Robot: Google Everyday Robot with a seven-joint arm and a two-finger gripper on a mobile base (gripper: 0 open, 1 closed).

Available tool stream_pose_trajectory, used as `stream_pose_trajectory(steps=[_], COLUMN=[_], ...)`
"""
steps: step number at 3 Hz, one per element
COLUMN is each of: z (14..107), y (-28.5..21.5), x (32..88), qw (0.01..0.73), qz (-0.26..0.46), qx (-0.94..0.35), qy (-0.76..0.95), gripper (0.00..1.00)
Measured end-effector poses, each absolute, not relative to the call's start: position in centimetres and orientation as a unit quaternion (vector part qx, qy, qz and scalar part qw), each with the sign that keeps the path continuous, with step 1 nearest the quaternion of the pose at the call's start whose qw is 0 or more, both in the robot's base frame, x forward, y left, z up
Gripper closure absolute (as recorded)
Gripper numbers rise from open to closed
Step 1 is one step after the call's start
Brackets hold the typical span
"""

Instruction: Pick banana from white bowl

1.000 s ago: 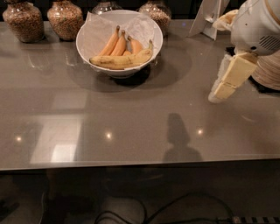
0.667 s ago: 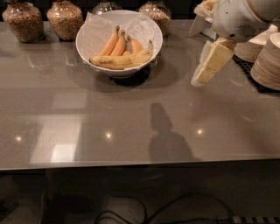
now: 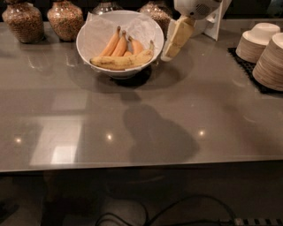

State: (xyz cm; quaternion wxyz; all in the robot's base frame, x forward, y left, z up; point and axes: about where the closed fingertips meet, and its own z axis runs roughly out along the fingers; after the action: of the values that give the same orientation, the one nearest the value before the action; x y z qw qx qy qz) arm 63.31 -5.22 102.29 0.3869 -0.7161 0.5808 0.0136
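The white bowl [image 3: 84,53] stands at the back middle of the grey counter and is lined with crumpled white paper. Several bananas lie in it: a yellow banana [image 3: 121,62] lies across the front, and orange-tinted ones [image 3: 117,43] lean behind it. My gripper [image 3: 176,39] hangs from the white arm [image 3: 196,6] at the top. It points down and to the left, just outside the bowl's right rim and above the counter. It holds nothing.
Glass jars of brown grain [image 3: 23,22] [image 3: 65,18] [image 3: 154,11] line the back edge behind the bowl. Stacks of cream bowls [image 3: 258,42] [image 3: 272,62] sit on a black mat at the right. A white stand [image 3: 216,22] is behind the arm. The counter's front edge [image 3: 141,167] runs across the lower part of the view.
My gripper has moved left from the right side of the counter to the bowl's right rim. The bowl and bananas have not moved on the counter.
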Motion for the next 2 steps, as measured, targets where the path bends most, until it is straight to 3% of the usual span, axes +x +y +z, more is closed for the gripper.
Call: stream_pose_trajectory(steps=[2], z=[102.12], y=[-4.79], x=[63.77], qw=[0.387], qz=[0.005], qx=[-0.725], qy=[0.570], gripper=[0.00])
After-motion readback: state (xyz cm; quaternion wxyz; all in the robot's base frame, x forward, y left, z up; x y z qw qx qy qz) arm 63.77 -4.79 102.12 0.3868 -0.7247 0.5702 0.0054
